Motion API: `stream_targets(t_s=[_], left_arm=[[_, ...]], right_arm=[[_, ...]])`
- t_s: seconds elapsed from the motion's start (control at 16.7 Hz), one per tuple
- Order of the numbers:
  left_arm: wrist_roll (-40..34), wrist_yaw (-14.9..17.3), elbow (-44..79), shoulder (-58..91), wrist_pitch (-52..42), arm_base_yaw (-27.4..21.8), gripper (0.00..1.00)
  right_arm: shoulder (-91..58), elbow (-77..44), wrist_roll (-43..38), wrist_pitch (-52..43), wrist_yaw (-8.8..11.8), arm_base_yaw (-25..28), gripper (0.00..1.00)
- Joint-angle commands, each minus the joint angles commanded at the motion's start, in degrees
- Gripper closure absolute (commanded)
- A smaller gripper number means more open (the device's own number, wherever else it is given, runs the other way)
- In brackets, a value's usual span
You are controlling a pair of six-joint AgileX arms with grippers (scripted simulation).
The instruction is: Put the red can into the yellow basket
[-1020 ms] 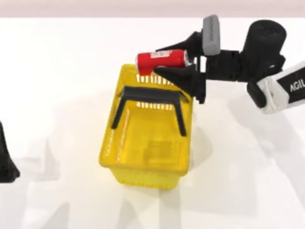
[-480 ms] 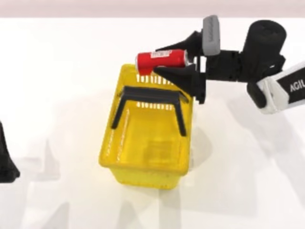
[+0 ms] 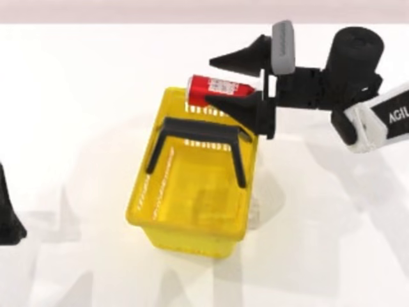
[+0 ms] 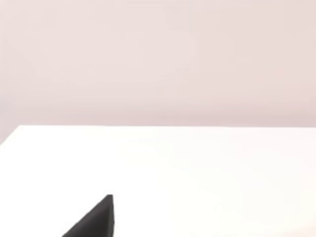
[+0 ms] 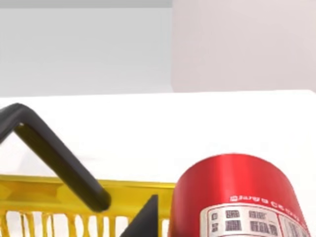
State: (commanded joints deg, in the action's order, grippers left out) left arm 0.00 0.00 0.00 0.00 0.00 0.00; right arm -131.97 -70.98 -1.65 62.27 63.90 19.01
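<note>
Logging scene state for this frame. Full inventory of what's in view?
small red cylindrical can with a white printed label: 1, red, lying on its side at the far rim of the basket, between the open right fingers, none visibly touching it.
bright yellow slotted plastic basket: 1, yellow, middle of the table.
black folding handle: 1, black, raised across the basket's far half.
white table: 1, white, under everything.
right gripper: 1, black, open, reaching in from the top view's right over the basket's far rim.
left gripper: 1, black, parked at the table's left edge, away from the basket.
</note>
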Motion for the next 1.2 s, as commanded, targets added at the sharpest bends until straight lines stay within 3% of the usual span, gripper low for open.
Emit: stream_targets(t_s=[0.48, 0.66, 0.78, 0.9, 1.2], left_arm=[[0.0, 0.0, 0.0, 0.0, 0.0, 0.0, 0.00], [1.6, 0.4, 2.2, 3.4, -3.4, -1.3, 0.00], [4.0, 0.8, 5.7, 8.6, -8.1, -3.2, 0.00], [7.4, 1.2, 10.9, 15.8, -14.3, -5.7, 0.00], [18.6, 2.2, 30.9, 38.8, -32.6, -13.5, 0.00]], right_arm=[[0.7, -0.1, 0.1, -0.4, -0.3, -0.3, 0.00], [4.1, 2.2, 1.1, -0.7, -2.2, -1.1, 0.00], [9.1, 5.4, 2.2, -1.5, -4.8, -2.4, 0.00], [16.8, 10.1, 3.7, -3.0, -8.8, -4.2, 0.00], [45.1, 25.6, 7.4, -10.5, -22.5, -9.8, 0.00]])
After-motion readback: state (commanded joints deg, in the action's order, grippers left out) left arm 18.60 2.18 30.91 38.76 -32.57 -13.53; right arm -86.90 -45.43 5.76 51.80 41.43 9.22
